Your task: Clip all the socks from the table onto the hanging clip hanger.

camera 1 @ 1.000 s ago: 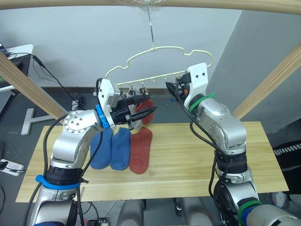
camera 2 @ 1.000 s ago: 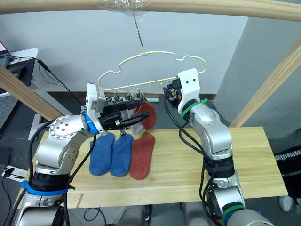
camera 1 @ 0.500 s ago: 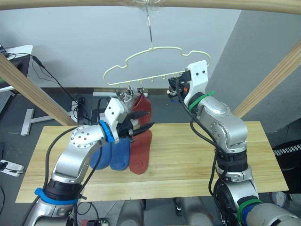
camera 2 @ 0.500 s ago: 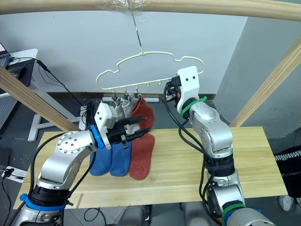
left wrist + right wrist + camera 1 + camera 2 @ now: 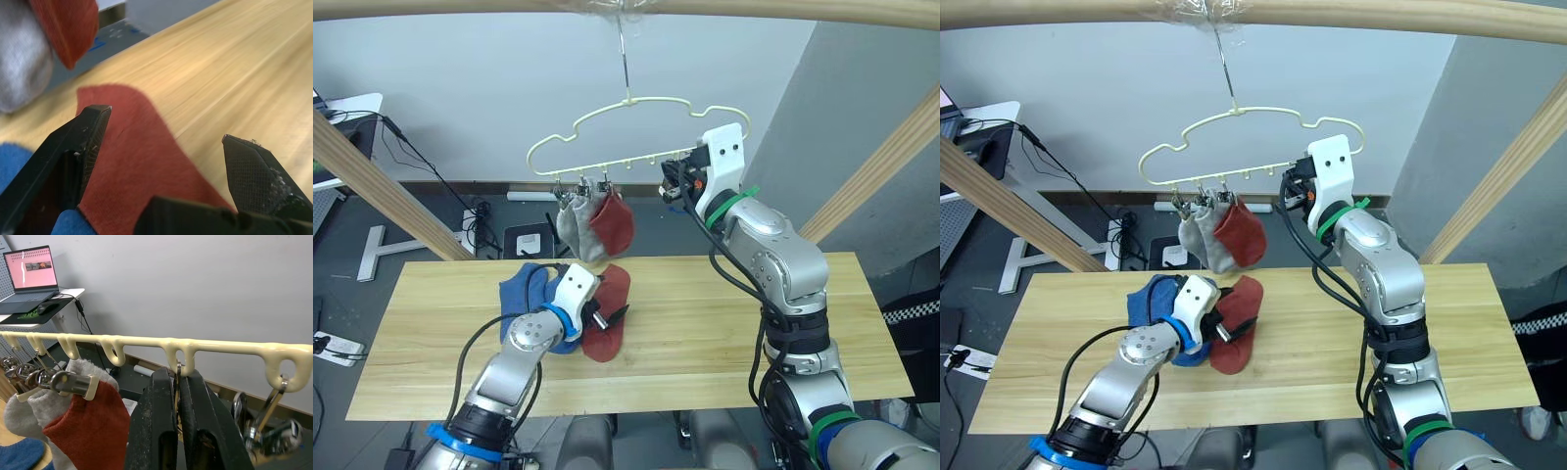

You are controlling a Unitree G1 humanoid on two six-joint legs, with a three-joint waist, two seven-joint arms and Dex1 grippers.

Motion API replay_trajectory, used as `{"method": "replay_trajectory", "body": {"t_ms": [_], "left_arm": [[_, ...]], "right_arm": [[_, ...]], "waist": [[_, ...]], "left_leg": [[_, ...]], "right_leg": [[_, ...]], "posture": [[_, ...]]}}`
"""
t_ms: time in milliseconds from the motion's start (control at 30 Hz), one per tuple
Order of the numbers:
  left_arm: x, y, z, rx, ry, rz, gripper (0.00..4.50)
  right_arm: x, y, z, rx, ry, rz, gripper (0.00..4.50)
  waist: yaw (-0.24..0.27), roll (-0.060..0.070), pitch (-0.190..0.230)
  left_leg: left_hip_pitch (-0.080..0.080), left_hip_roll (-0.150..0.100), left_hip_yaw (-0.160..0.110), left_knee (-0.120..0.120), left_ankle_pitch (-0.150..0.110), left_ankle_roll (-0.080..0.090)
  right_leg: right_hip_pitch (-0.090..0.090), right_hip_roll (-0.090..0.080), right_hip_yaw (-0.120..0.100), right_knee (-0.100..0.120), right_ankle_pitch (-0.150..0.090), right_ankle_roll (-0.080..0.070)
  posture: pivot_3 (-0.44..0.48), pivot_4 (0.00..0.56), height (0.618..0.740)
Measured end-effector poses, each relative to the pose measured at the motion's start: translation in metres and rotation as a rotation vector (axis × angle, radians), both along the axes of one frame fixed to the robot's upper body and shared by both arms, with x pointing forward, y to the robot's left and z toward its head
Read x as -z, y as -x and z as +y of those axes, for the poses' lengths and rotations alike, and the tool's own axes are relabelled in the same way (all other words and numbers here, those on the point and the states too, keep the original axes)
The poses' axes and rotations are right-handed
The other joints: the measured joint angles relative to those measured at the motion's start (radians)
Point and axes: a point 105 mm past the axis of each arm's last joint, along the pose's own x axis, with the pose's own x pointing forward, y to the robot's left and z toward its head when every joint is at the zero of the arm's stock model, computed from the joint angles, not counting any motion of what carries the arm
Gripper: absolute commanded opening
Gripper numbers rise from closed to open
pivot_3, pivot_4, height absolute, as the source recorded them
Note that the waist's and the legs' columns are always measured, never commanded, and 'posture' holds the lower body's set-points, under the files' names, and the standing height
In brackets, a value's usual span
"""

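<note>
The pale-yellow clip hanger (image 5: 636, 132) hangs by its hook from the top pole. Two light grey socks (image 5: 572, 230) and one rust-red sock (image 5: 613, 223) are clipped at the left end of its lower bar. My right gripper (image 5: 669, 186) is up at that bar, shut on the wire of a metal clip (image 5: 177, 382). On the table (image 5: 754, 313) lie two blue socks (image 5: 521, 290) and a rust-red sock (image 5: 599, 345). My left gripper (image 5: 615, 314) is low over this red sock (image 5: 146, 166), open, its fingers (image 5: 93, 132) straddling the fabric.
A thick wooden pole frame surrounds the workspace: a top bar (image 5: 754, 10) and slanted poles at left (image 5: 382, 186) and right (image 5: 876, 171). Free clips (image 5: 261, 418) hang at the bar's right end. A laptop (image 5: 34, 276) sits on a side desk.
My left gripper has left the hanger and come down to the table over the red sock. The other red sock now hangs clipped beside the grey ones. The right gripper stayed put.
</note>
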Motion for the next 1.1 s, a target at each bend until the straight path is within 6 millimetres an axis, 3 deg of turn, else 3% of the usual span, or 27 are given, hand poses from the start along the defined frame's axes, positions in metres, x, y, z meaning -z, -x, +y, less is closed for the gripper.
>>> {"method": "replay_trajectory", "body": {"t_ms": [67,167,600,833,933,1100], "left_arm": [[0.008,-0.004,0.005,-0.031,-0.013,0.019,4.22],[0.016,-0.006,0.006,-0.042,-0.014,0.055,3.67],[0.027,0.004,0.008,0.003,-0.03,0.108,0.01],[0.019,0.009,0.0,0.121,0.0,-0.009,0.01],[-0.011,0.006,-0.022,0.221,0.075,-0.186,0.01],[-0.065,-0.01,-0.03,0.257,0.112,-0.451,0.01]], "right_arm": [[0.0,0.0,0.0,-0.001,-0.001,0.002,0.0],[0.0,0.0,0.0,-0.003,-0.003,0.003,0.0],[0.001,0.0,0.001,0.007,-0.005,0.012,0.0],[0.0,0.001,-0.001,0.011,-0.01,0.012,0.0],[0.0,0.001,0.0,0.008,-0.01,0.018,0.0],[0.0,0.003,0.002,-0.01,-0.025,0.026,0.0]], "waist": [[-0.001,0.0,0.0],[-0.001,0.0,0.0],[-0.004,0.0,0.0],[-0.003,0.0,0.0],[0.0,0.0,0.0],[-0.001,0.0,0.0]], "left_leg": [[0.0,0.0,0.0,0.0,0.0,0.0],[0.0,0.0,0.0,0.0,0.0,0.0],[0.001,0.001,0.001,0.0,0.0,0.0],[0.0,0.001,0.001,0.0,0.0,0.0],[-0.001,0.001,0.001,0.0,0.0,0.0],[-0.001,0.001,0.001,0.0,0.0,0.0]], "right_leg": [[0.0,0.0,0.0,0.0,0.0,0.0],[0.0,0.0,0.0,0.0,0.0,0.0],[0.001,0.0,0.0,0.001,0.0,-0.001],[0.0,-0.001,0.0,0.0,0.0,-0.001],[0.0,-0.001,0.001,-0.001,0.001,-0.001],[0.0,-0.001,0.0,-0.001,0.0,-0.001]], "posture": [[-0.034,0.26,0.72],[-0.037,0.261,0.72],[-0.048,0.264,0.72],[-0.053,0.265,0.72],[-0.056,0.263,0.72],[-0.055,0.262,0.72]]}}
